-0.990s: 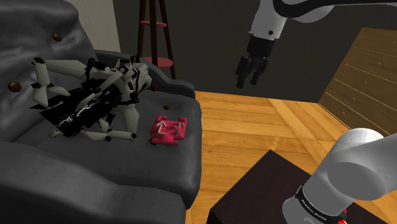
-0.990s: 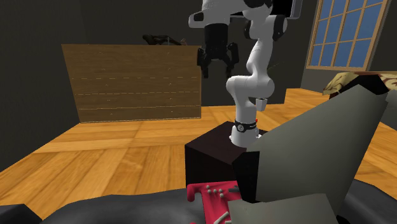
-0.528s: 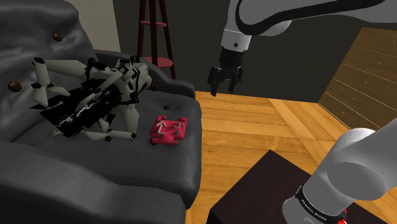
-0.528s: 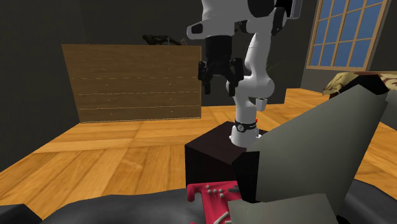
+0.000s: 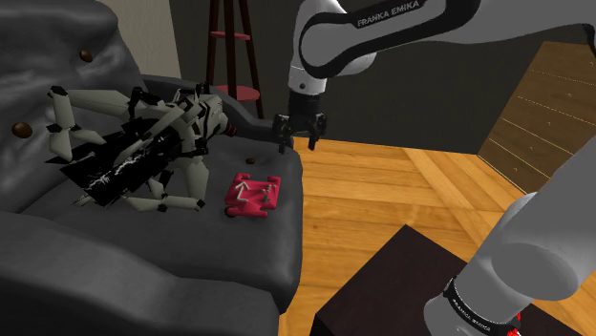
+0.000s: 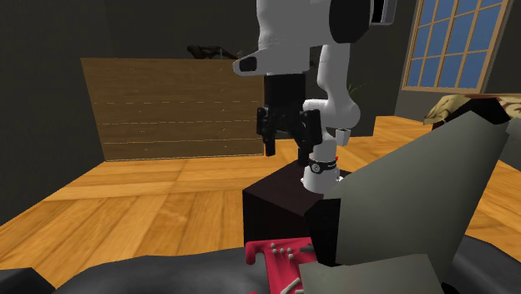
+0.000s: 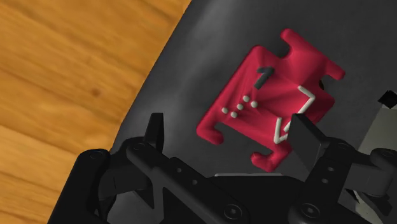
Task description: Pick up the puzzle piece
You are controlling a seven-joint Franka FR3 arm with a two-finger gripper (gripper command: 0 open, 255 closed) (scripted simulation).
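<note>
One crimson puzzle piece, flat on the cushion beneath spread fingers

The puzzle piece (image 7: 254, 102) is a glossy crimson slab, roughly square, with hooked tabs jutting from its corners. Its top face carries raised white dots, a white zigzag line and a dark mark like a numeral 1. It lies flat just beyond the gripper (image 7: 229, 127), whose two black fingers (image 7: 154, 130) stand wide apart with nothing clasped; one fingertip overlaps the piece's corner in the wrist view, but whether they touch cannot be told.

In the shoulder view the gripper (image 5: 297, 143) hangs above the piece (image 5: 253, 195), which sits lower and toward that view's left of it. The piece rests on a dark grey, leathery, softly creased seat cushion (image 5: 191, 248). Farther from the gripper on the same cushion sprawls a jointed toy figure (image 5: 143, 153) with pale limbs and ragged black parts. Warm plank floor (image 5: 382, 191) spreads on the gripper's other side.
</note>
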